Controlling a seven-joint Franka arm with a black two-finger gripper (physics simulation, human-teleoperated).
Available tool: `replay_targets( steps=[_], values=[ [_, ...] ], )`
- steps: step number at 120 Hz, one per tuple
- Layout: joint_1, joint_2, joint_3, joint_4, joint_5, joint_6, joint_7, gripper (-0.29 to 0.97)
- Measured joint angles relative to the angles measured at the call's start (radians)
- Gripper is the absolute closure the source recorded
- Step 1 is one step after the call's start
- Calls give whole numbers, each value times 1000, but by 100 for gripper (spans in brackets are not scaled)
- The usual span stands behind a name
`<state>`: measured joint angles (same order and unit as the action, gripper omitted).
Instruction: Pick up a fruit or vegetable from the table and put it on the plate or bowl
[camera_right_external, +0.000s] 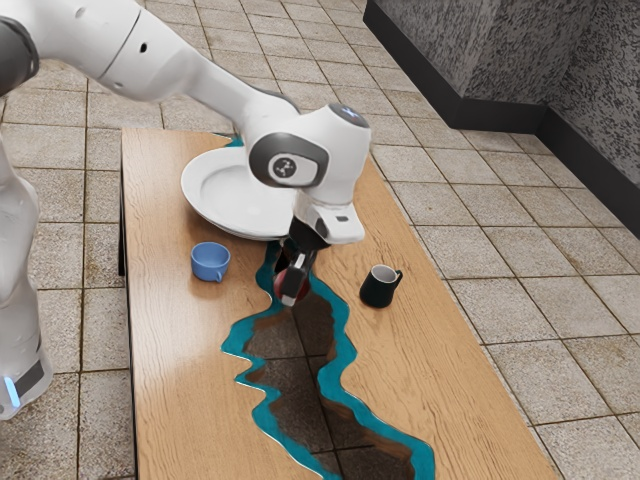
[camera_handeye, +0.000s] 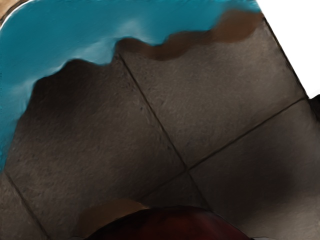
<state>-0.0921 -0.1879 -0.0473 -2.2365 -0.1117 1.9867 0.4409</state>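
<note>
1. Exterior view: the jaws are closed on a dark red fruit (camera_right_external: 279, 284), gripping it from two sides just above the surface's (camera_right_external: 180, 380) blue-edged dark strip.
2. The white plate (camera_right_external: 235, 195) lies just behind the jaws, toward the arm's base.
3. The arm reaches across the plate, with the hand pointing down and slightly tilted.

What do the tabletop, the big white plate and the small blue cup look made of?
Long wooden tabletop: matte wood with visible grain, split by a teal resin-like river. Large white plate: probably glazed ceramic, smooth sheen. Small blue cup: ceramic or plastic, unclear.
</note>
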Motion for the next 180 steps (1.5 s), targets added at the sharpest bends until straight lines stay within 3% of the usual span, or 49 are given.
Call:
replay_targets(
  steps=[33, 53, 101, 146, 167, 180],
  values=[
    [-1, -74, 0, 125, 61, -130, -62, 32],
    [4, -121, 77, 174, 106, -209, -99, 31],
    [272, -120, 88, 223, 144, -309, -162, 31],
    [331, 6, 89, 311, 175, -270, -193, 35],
    [350, 14, 89, 316, 174, -267, -202, 28],
    [351, 15, 89, 317, 173, -268, -206, 14]
  ],
)
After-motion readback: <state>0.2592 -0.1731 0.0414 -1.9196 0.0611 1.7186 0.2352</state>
